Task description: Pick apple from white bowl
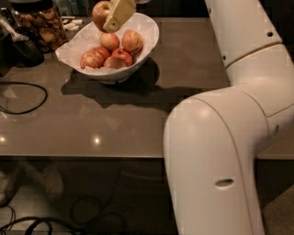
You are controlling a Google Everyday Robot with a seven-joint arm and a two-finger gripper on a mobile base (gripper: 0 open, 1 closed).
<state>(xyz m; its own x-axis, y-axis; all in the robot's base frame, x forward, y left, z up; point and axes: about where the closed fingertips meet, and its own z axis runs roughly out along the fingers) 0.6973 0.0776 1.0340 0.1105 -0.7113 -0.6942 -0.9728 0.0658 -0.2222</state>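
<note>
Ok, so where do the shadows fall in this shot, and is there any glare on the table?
Camera view: the white bowl throws a dark shadow forward and to the right across the table; two small glare spots sit near the table's front edge; the gripper, at the top edge above the bowl, holds the apple, jaws closed on it.

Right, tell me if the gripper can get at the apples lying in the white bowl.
Probably not now: the gripper hangs just above the white bowl, nothing between, but it is shut on the apple, so the other apples must wait.
</note>
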